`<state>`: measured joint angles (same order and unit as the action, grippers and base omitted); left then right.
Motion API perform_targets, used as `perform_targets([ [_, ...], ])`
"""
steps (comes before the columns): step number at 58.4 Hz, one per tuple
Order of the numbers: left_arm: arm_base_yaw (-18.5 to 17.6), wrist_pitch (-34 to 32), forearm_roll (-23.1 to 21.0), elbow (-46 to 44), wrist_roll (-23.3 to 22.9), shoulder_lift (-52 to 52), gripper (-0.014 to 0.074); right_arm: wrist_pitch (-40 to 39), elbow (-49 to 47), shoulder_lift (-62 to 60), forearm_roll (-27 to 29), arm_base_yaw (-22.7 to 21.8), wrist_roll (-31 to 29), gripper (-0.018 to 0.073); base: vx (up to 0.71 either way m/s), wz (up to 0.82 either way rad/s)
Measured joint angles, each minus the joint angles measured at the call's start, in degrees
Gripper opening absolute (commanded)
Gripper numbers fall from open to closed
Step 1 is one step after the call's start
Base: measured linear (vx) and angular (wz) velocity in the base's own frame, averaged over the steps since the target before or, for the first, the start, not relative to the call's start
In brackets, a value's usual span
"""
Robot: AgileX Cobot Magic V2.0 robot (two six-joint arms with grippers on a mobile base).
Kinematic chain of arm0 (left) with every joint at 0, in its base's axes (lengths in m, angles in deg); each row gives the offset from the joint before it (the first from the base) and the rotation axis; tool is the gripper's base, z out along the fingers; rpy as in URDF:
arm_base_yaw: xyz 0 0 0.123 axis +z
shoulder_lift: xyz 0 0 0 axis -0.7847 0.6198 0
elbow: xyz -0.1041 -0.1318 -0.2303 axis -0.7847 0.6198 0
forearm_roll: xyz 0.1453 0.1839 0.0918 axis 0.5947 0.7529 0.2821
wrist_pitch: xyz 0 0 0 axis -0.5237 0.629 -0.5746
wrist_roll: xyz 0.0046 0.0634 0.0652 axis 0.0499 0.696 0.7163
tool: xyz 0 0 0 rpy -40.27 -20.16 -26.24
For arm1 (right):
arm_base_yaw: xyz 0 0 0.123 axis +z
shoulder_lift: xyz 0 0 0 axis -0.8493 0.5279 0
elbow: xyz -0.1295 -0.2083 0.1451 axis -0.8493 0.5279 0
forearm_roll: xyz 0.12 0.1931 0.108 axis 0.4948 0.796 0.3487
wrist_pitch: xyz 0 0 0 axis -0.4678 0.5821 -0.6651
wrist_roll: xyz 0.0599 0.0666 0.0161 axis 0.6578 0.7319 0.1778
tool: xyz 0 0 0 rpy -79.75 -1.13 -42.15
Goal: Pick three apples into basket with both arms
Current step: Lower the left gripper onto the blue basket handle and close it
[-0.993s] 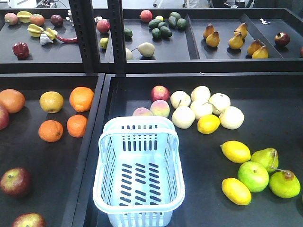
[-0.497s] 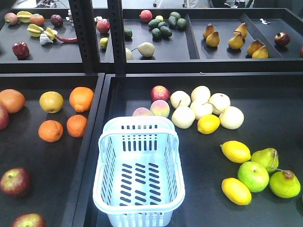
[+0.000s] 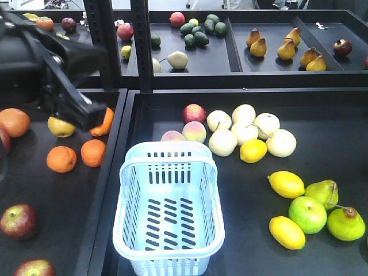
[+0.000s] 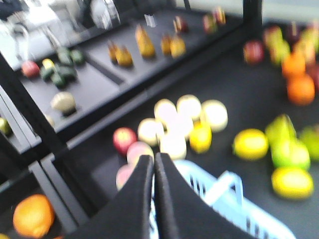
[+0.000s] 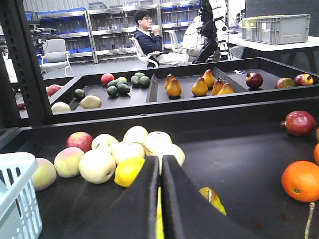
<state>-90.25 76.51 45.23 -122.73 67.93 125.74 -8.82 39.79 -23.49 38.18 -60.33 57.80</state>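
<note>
A light blue basket [image 3: 168,214] stands empty in the middle tray. A red apple [image 3: 194,112] lies behind it beside two peaches; it also shows in the left wrist view [image 4: 124,140] and the right wrist view [image 5: 79,141]. Two more red apples [image 3: 17,221] lie at the lower left and a green apple [image 3: 307,214] at the lower right. My left gripper [image 3: 94,117] hangs over the oranges in the left tray, shut and empty [image 4: 153,158]. My right gripper [image 5: 160,159] is shut and empty, low over the tray near the yellow fruit, and is out of the front view.
Oranges [image 3: 94,152] lie under the left arm. Pale round fruits [image 3: 244,131] and lemons [image 3: 286,184] fill the right tray. A black post [image 3: 103,43] and the tray divider [image 3: 115,172] separate the trays. A back shelf holds pears [image 3: 286,50] and avocados.
My left arm has swung into the front view from the upper left and now covers part of the left tray. The fruits and the basket have not moved.
</note>
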Motion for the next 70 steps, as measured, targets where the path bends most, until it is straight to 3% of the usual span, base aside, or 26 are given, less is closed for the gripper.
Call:
perform_targets([
  [8, -0.11, 5.47, -6.25, -7.32, 9.85, 3.01, -0.0007, 0.0, 0.0, 0.0, 0.0, 0.0, 0.0, -0.0005, 0.0, 0.0],
  [21, -0.16, 6.3, -7.06, -13.98, 12.13, 5.89, 0.0036, 0.0, 0.0, 0.0, 0.0, 0.0, 0.0, -0.0005, 0.0, 0.0],
  [28, -0.16, 7.44, -7.19, -14.08, 12.19, 7.01, 0.0152, 0.0, 0.0, 0.0, 0.0, 0.0, 0.0, -0.0005, 0.0, 0.0],
  [43, -0.16, 9.76, -7.22, -14.08, 12.23, 9.71, 0.0546, 0.0, 0.0, 0.0, 0.0, 0.0, 0.0, -0.0005, 0.0, 0.0],
  [48, -0.16, 11.45, -7.22, -14.08, 12.23, 11.56, 0.0612, 0.0, 0.0, 0.0, 0.0, 0.0, 0.0, -0.0005, 0.0, 0.0],
  [59, -0.16, 14.21, -7.22, -14.08, 13.25, 17.49, 0.0612, 0.0, 0.0, 0.0, 0.0, 0.0, 0.0, -0.0005, 0.0, 0.0],
  [70, -0.16, 14.32, -7.22, -14.08, 19.79, 24.53, 0.0575, 0.0, 0.0, 0.0, 0.0, 0.0, 0.0, -0.0005, 0.0, 0.0],
])
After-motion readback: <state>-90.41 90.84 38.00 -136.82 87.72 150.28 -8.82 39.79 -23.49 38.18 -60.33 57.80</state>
